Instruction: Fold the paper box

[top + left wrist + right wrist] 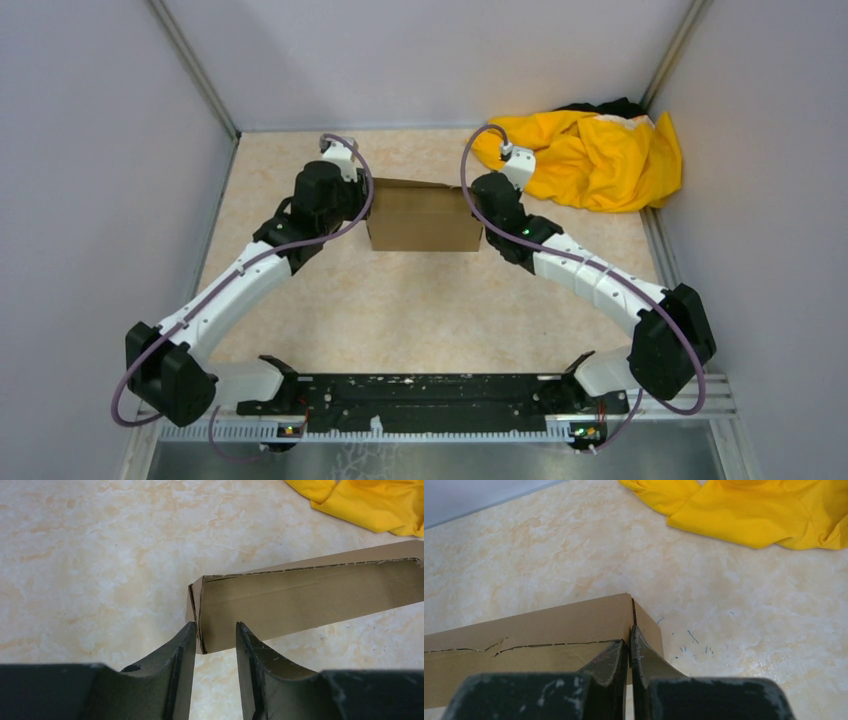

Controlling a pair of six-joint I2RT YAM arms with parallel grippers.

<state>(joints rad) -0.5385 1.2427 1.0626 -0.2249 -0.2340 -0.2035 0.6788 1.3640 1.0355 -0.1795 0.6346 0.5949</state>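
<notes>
Top view: box (420, 215) is up above the table (420, 310), directly between the two wrists. Left arm (325, 195) meets its left end and right arm (500, 205) its right end. The fingertips are hidden here. Cloth (590, 155) lies beyond the right wrist, apart from the box.

Left wrist view: left claw (215, 626) is partly open, jaws apart, straddling the box's end corner. One finger (180, 652) sits just outside the end wall, the other against the long side. There is no clamp; a gap shows. The box runs ahead and to the right of the claw.

Right wrist view: right claw (629, 636) is closed with its fingers together, tips against the box's corner seam. Nothing is visible between them. The box extends left of the claw, and the cloth lies ahead, well apart.
</notes>
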